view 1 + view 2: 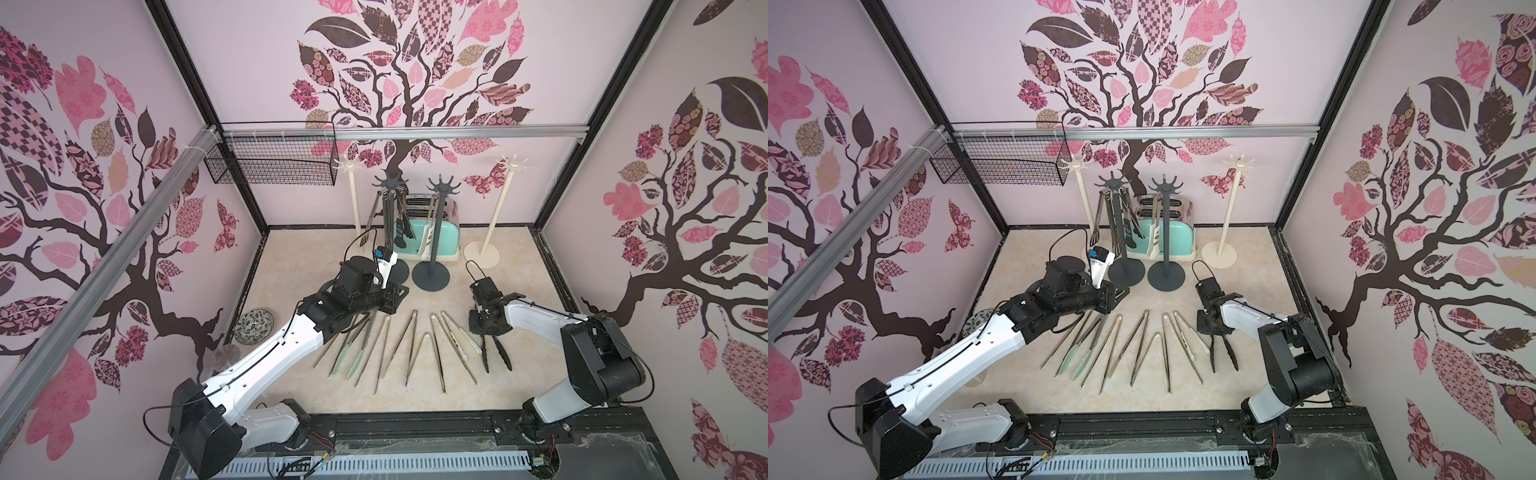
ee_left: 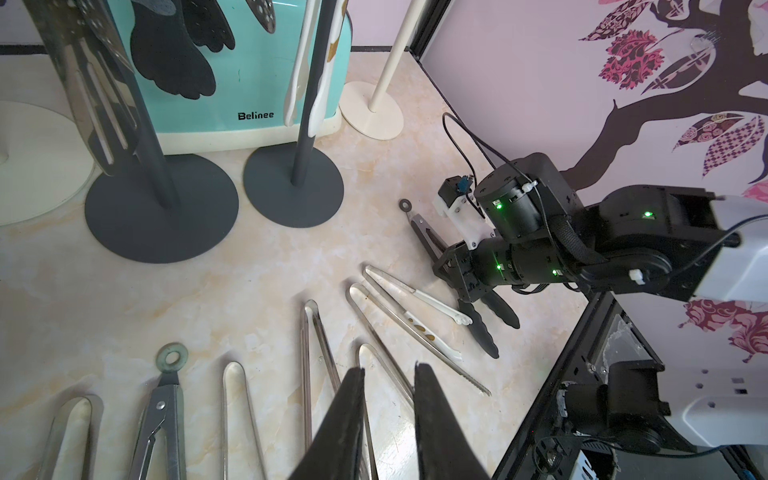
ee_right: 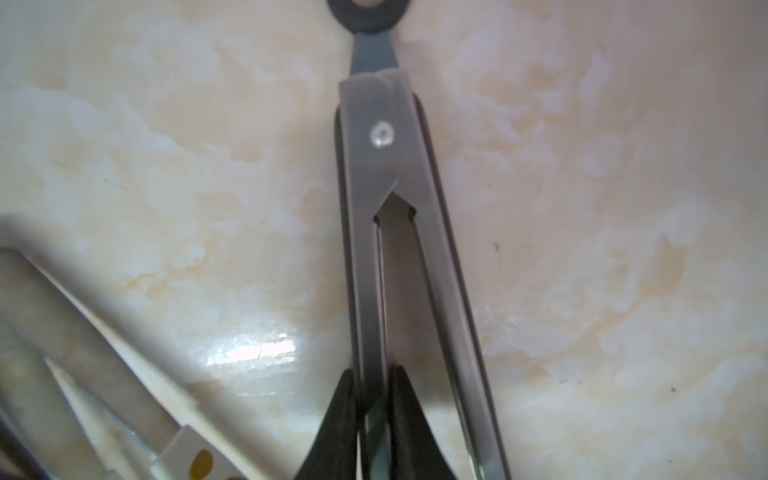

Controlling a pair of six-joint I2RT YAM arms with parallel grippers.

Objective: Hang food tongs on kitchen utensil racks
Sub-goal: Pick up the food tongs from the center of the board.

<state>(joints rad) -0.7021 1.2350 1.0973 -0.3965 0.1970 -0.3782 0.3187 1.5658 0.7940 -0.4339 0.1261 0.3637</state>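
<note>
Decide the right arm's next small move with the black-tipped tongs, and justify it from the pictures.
Probably lift slowly, straight up. The right gripper pinches one arm of the black-tipped tongs, which lie flat on the table near cream-tipped tongs; a gentle rise tests that off-centre grip.

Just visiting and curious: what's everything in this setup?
racks: four, two dark grey, two cream, at back
tongs lying: about eight, steel, some mint, cream or black tips, fanned on table
tongs hanging: several, steel, black, cream, on grey racks
toaster: one, mint-green, behind grey racks
wire basket: one, black, back-left rail
dish: one, patterned, table's left edge
left arm: one, white-black, jaws open over tongs
right arm: one, white-black, jaws shut on black-tipped tongs
</note>
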